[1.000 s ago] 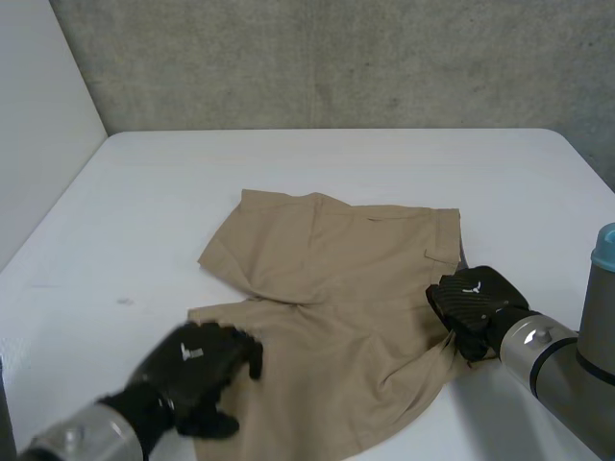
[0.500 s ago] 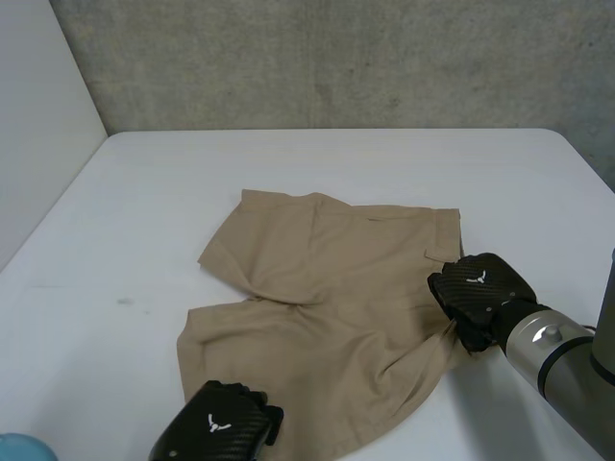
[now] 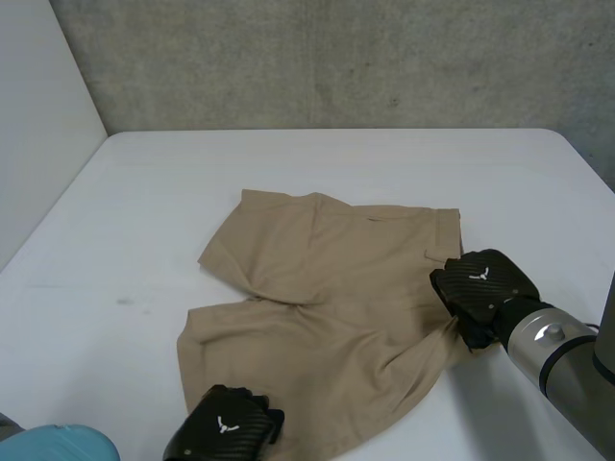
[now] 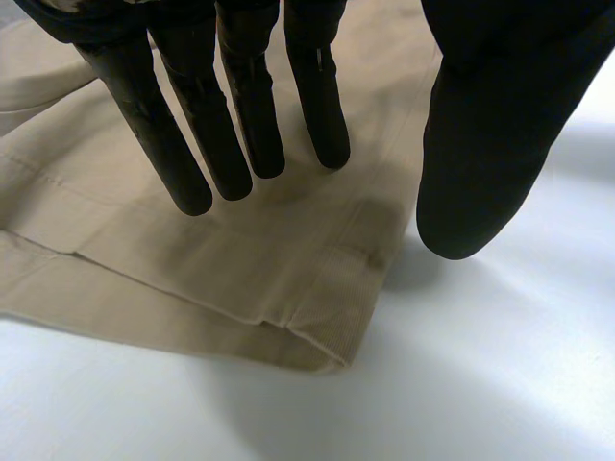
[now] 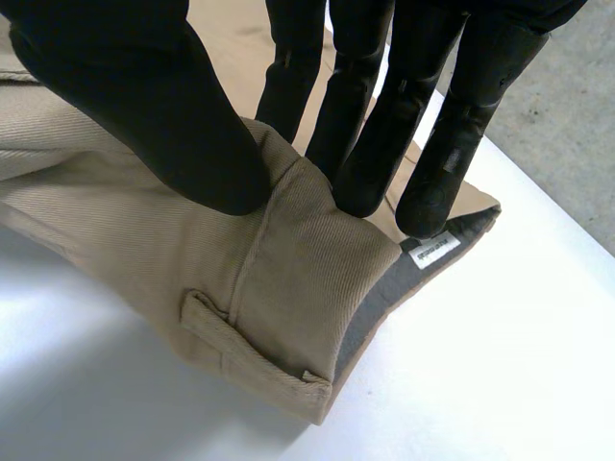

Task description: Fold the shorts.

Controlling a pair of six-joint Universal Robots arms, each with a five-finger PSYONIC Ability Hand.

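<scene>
One soft, light pair of shorts point(image 3: 327, 288) lies mid-tabletop point(image 3: 144, 192). Right hand point(image 3: 483, 285) pinches the waistband point(image 5: 288, 288) at 4 o'clock; left hand point(image 3: 223, 430), fingers point(image 4: 240, 125) straight, hovers over the hem point(image 4: 288, 288) at 7 o'clock, probably the best hold.

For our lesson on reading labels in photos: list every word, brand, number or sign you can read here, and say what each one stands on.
White tag on the inside of the shorts, at the right hand's fingertips: printed, but too small to read.
White emblem on the back of the right hand, and one like it on the left hand: a mark, not letters.
Nothing else bears writing.
</scene>
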